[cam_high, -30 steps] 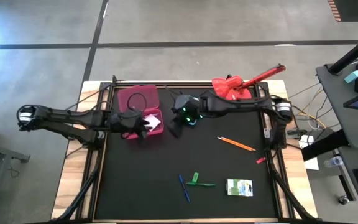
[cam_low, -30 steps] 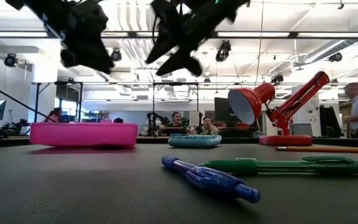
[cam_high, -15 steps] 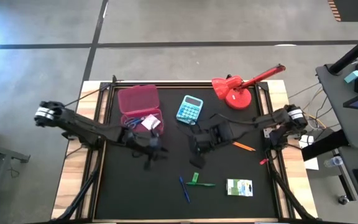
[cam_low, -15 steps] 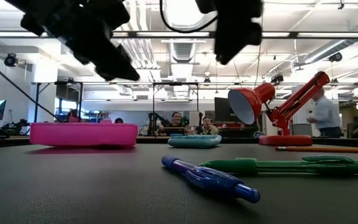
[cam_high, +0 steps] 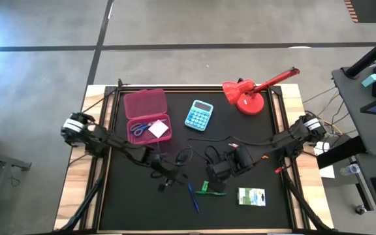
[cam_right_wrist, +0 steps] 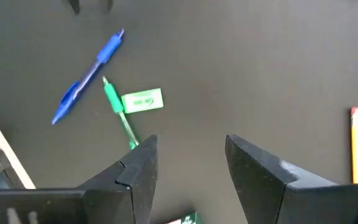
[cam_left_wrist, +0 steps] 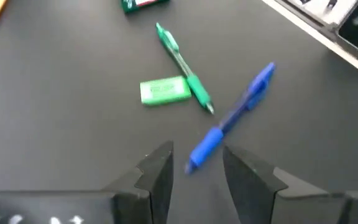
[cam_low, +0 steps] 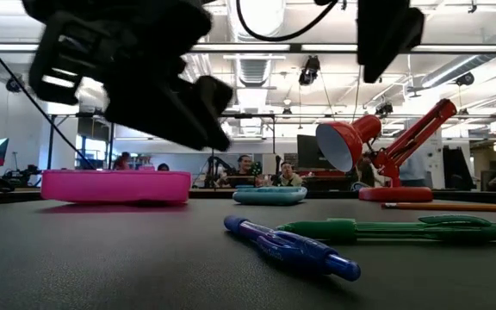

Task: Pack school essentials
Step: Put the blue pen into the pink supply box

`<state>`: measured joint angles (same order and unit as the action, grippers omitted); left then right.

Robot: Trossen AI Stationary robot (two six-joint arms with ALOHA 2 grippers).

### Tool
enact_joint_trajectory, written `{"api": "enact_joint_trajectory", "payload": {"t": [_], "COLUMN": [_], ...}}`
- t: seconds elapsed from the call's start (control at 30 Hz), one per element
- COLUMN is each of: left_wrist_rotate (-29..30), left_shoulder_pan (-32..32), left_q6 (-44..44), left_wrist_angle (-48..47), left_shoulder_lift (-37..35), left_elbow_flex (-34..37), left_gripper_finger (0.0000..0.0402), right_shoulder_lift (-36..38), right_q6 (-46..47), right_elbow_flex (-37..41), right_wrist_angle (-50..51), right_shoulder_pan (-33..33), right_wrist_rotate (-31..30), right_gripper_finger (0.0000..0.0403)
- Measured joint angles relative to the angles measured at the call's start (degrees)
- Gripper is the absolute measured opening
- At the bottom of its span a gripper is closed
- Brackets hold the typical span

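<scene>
Two pens [cam_left_wrist: 229, 118] — blue, green — crossed.

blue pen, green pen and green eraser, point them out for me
blue pen [cam_left_wrist: 232, 118], left wrist view, mid barrel
green pen [cam_left_wrist: 184, 70], left wrist view, mid barrel
green eraser [cam_right_wrist: 142, 101], right wrist view, centre of top face

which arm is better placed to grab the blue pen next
Probably the left. The left gripper is open with the blue pen's tip lying just ahead between its fingers. The right gripper lines up with the green pen instead.
</scene>
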<state>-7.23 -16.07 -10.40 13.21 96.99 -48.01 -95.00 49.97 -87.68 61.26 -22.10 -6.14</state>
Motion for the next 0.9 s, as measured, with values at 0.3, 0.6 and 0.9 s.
{"api": "enact_joint_trajectory", "payload": {"t": [0.3,0.6,0.9], "left_wrist_rotate": [-4.1,-6.23,-6.42], "left_shoulder_pan": [-1.0,-0.92,-0.92], "left_q6": [-5.26,-7.07,-6.75], "left_wrist_angle": [-0.35,1.62,2.58], "left_shoulder_lift": [7.57,11.9,15.54], "left_elbow_flex": [-6.83,-7.48,-7.99], "left_gripper_finger": [0.0123,0.0123,0.0122], "right_shoulder_lift": [-0.04,-0.02,-0.04], "right_q6": [5.0,7.13,6.77], "right_elbow_flex": [0.11,0.14,0.22], "right_wrist_angle": [2.73,3.9,4.46], "right_shoulder_pan": [-3.01,-4.05,-4.05], "right_wrist_rotate": [0.03,0.03,0.0], "right_gripper_finger": [0.0176,0.0175,0.0175]}}
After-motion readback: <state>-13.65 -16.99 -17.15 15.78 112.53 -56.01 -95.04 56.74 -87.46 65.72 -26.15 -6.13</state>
